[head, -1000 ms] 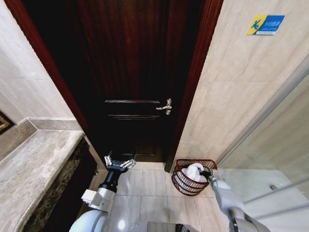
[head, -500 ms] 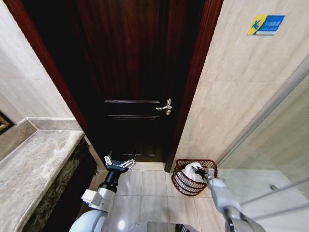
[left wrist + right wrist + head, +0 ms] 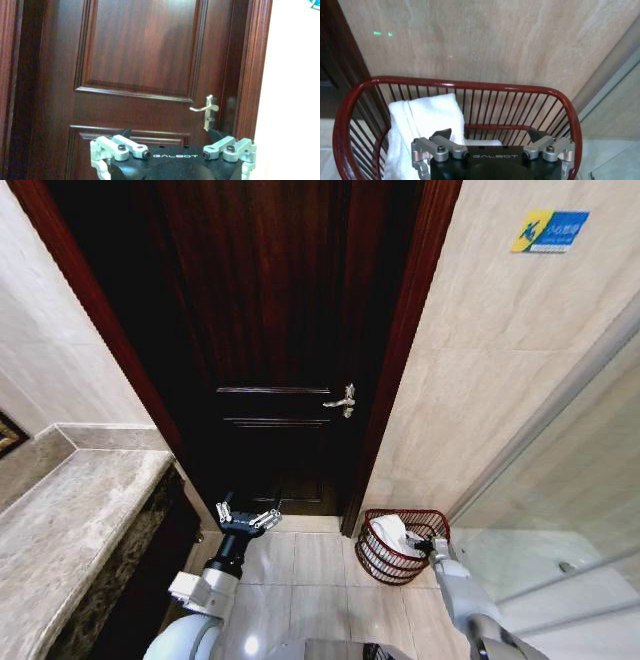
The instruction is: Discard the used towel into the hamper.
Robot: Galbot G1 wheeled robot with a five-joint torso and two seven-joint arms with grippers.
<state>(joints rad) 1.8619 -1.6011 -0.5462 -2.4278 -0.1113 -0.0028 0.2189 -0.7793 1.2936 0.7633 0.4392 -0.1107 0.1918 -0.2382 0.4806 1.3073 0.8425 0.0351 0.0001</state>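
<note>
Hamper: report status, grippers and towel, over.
Right gripper open, over the hamper rim. Towel inside the hamper, draped against its wall, free of the fingers. Left gripper open, parked low facing the door. Nothing in the way.

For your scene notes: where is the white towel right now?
In the head view, the towel lies inside the hamper on the floor at right, by the door frame, under the right tool.

The hamper point(image 3: 350, 112) mouth is open above, with the towel point(image 3: 422, 123) filling one side.

Dark wooden door point(image 3: 270, 330) with silver lever handle point(image 3: 343, 401), marble counter point(image 3: 70, 530), blue-yellow wall sign point(image 3: 551, 230), tiled floor point(image 3: 310, 580)
</note>
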